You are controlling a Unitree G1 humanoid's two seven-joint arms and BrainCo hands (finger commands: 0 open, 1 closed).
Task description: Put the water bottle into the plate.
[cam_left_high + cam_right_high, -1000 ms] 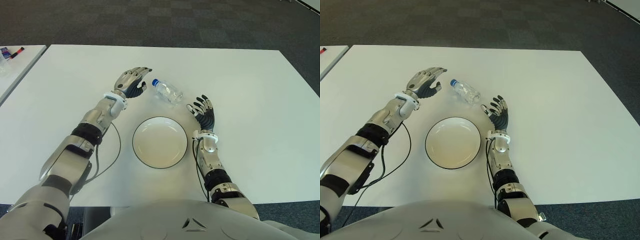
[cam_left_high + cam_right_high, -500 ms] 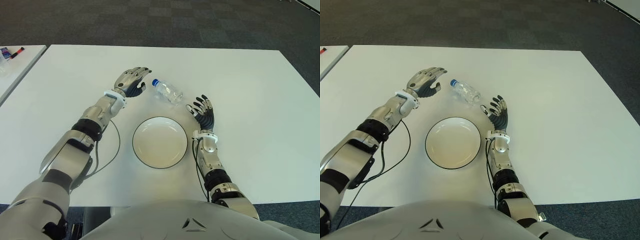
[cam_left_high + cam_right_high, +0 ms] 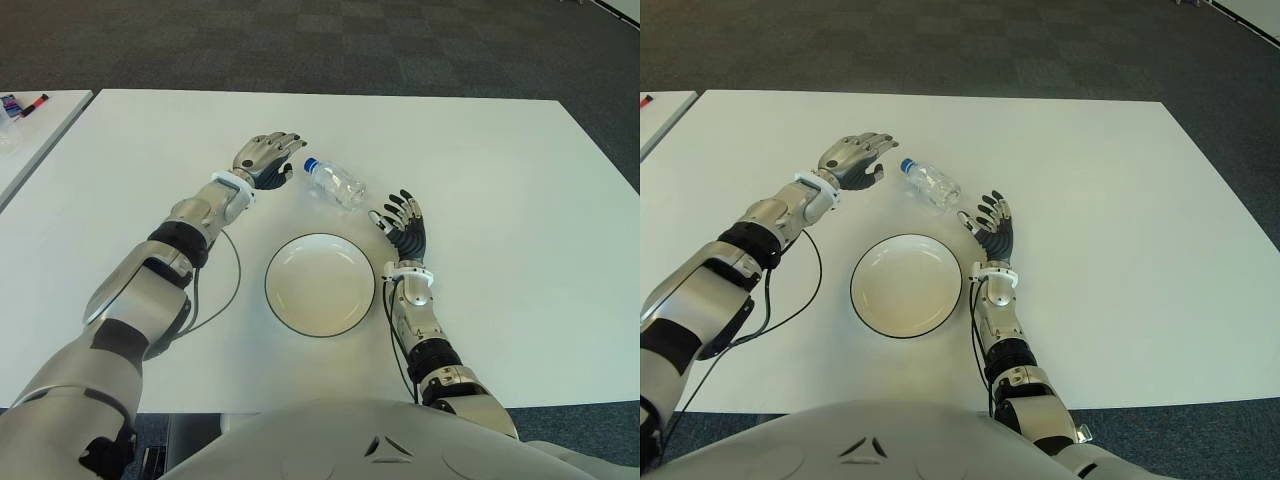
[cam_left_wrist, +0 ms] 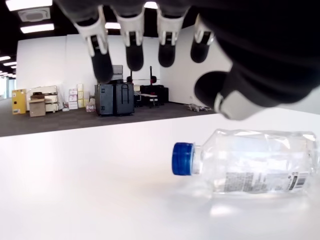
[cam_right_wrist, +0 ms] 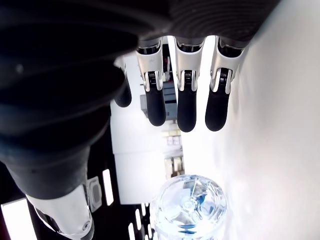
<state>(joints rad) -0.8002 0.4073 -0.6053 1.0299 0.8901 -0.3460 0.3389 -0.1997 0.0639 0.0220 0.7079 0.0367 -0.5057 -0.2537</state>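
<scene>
A clear water bottle [image 3: 335,182] with a blue cap lies on its side on the white table [image 3: 500,170], just beyond the plate. The white plate [image 3: 320,284] with a dark rim sits near the front, holding nothing. My left hand [image 3: 266,160] hovers just left of the bottle's cap, fingers spread, holding nothing; its wrist view shows the bottle [image 4: 245,162] a short way off. My right hand [image 3: 404,222] stands open to the right of the plate, close behind the bottle's base, whose round end [image 5: 189,205] shows in its wrist view.
A second white table [image 3: 30,130] with markers [image 3: 25,103] stands at the far left. A black cable [image 3: 222,300] loops on the table left of the plate. Dark carpet lies beyond the far edge.
My left hand has edged forward and slightly right, closer to the bottle's cap. The right hand has crept a little toward the bottle. The bottle and plate have not moved.
</scene>
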